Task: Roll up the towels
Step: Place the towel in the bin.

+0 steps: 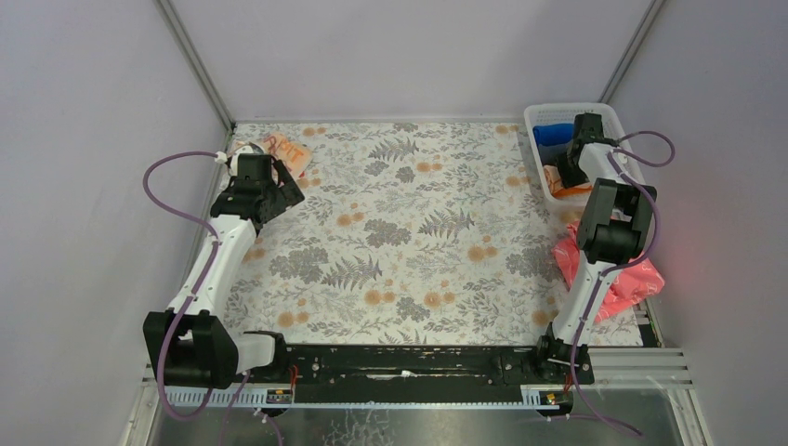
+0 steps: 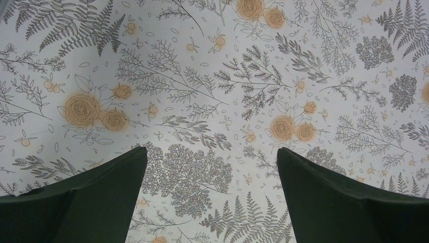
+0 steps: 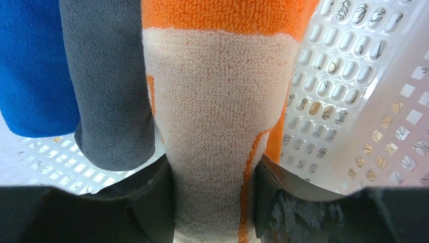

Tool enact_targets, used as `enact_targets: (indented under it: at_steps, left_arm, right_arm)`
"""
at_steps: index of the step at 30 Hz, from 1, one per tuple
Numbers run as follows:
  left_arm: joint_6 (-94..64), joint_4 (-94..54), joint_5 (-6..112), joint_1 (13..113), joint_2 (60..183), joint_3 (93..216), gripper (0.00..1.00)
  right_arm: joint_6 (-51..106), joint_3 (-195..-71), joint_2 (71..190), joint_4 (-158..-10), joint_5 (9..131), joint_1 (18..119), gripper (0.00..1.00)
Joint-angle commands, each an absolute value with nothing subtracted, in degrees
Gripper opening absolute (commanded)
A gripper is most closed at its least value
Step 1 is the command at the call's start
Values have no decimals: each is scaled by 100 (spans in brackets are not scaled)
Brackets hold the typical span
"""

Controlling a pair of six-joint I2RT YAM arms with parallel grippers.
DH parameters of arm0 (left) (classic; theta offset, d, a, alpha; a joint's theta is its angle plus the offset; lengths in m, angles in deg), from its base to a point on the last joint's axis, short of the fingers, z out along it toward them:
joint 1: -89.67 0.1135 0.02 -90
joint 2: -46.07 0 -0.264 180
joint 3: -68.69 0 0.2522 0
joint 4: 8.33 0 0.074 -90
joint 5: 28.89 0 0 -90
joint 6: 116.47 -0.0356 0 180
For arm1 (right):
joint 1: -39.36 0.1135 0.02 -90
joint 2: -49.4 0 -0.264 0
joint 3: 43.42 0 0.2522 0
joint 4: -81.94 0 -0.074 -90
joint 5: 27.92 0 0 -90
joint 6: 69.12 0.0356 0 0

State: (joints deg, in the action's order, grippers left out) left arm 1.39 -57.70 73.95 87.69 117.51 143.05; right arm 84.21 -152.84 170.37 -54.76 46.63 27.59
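In the right wrist view, the orange-bordered towel (image 3: 217, 96) with its cream centre is a roll lying in the white basket (image 3: 354, 76). My right gripper (image 3: 215, 167) is shut on it, with a finger pressed against each side. From above, that gripper (image 1: 578, 153) reaches down into the basket (image 1: 539, 116), and a bit of the orange towel (image 1: 560, 181) shows beside it. The pale peach towel (image 1: 283, 149) with orange print lies crumpled at the far left corner of the table. My left gripper (image 1: 269, 186) hangs just in front of it, open (image 2: 212, 149) over bare tablecloth.
A blue roll (image 3: 30, 66) and a dark grey roll (image 3: 109, 81) lie in the basket behind the held towel. A pink cloth (image 1: 627, 279) is heaped at the right table edge beside the right arm. The floral tablecloth (image 1: 409, 232) covers the table.
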Motion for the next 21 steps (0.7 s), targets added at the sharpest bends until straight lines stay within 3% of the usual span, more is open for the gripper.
enact_targets:
  at_steps: [1, 6, 12, 15, 21]
  left_arm:
    - [213, -5663, 7360, 8838, 11726, 14222, 100]
    - [209, -5663, 7342, 8853, 11726, 14213, 100]
    - [218, -5646, 7299, 8872, 11725, 14195, 100]
    - [227, -5637, 7241, 8892, 11735, 14196, 100]
    - [227, -5637, 7208, 8914, 11755, 14187, 100]
  right_arm:
    - [8890, -15195, 16893, -6078, 4808, 2741, 47]
    - [9231, -15184, 17077, -6532, 4996, 2746, 43]
    - [9272, -14928, 17133, -7103, 5040, 2741, 45]
    - [9154, -15138, 17358, -6868, 5038, 2742, 52]
    - [8840, -15143, 17537, -6858, 5195, 2746, 78]
